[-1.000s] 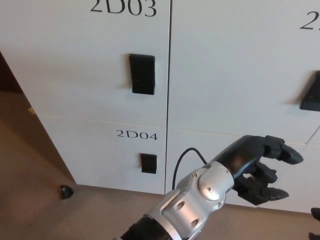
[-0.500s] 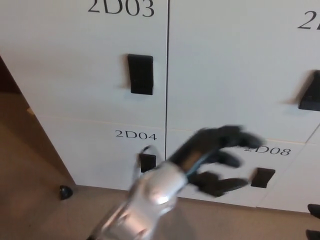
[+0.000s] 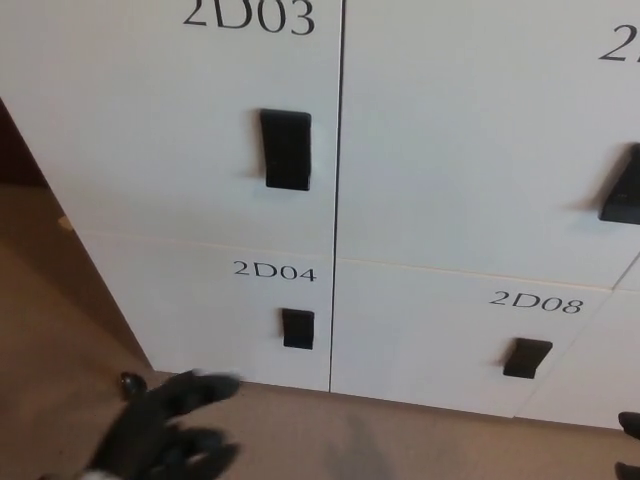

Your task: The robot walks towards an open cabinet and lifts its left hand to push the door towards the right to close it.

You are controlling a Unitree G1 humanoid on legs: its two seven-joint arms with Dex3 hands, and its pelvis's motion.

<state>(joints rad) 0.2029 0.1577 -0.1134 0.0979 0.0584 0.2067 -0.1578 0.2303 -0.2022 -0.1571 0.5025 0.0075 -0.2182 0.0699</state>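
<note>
Backdrop: white locker wall, tan floor
Door 2D04 [image 3: 205, 310]: above and right of hand, apart
Left hand [image 3: 160, 430]: low, fingers spread, holding nothing

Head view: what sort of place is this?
Probably a locker or storage area in an office or lab. White cabinet doors carry printed codes such as 2D04 and 2D08, each has a black protruding handle, and the floor is brown carpet.

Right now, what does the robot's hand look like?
The left hand shows, at the bottom left. It is all black, with thick, chunky fingers that have rounded tips. The picture is blurry, so no markings or cables can be made out, and the arm behind it is cut off. Only the fingertips of the right hand are in the picture, at the right edge.
</note>
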